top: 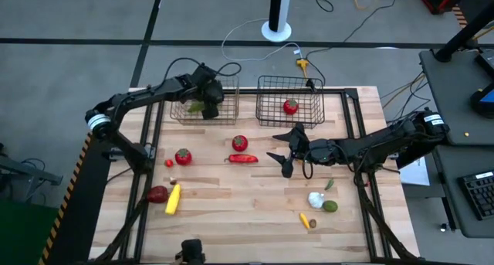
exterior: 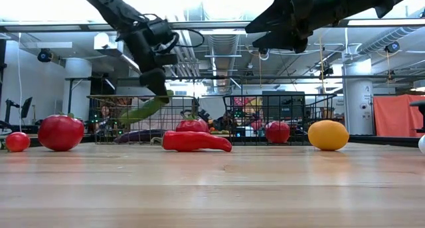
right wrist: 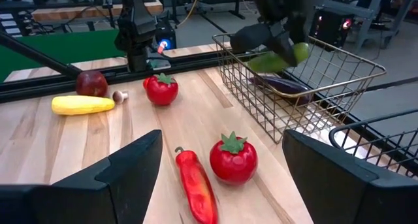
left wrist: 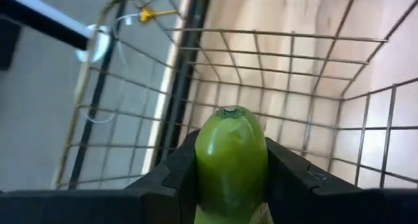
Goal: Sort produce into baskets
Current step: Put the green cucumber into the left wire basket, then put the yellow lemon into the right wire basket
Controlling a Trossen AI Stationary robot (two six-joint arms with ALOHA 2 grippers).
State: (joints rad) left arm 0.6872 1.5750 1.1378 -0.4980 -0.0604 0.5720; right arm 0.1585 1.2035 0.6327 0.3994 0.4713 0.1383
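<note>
Jaws first: your left gripper (left wrist: 230, 185) is pinching the green cucumber (left wrist: 231, 160), clamped on both sides with the rounded tip poking sideways past the pads, so the long axis runs crosswise to the fingers. In the low view that cucumber tilts tip-down toward the brownish-copper wire basket (top: 228, 93) at the far left of the wooden bench (top: 247, 211). Look down from above and you see the gripper over that basket's interior, inside the rim, not outside it. That is the relation your coming move turns on: the cucumber hangs above the basket floor, where a purple eggplant (right wrist: 281, 84) already lies, so, as I judge it, a release drops it in.

Your right gripper (top: 287, 151) hovers with its jaws spread wide and empty, near the middle of the bench. Ahead of it lie a red tomato (right wrist: 233, 158) and a long red pepper (right wrist: 196, 185), side by side, and the right arm is the nearer one. The darker grey wire basket (top: 270, 110) holds another tomato (top: 290, 106).
</note>
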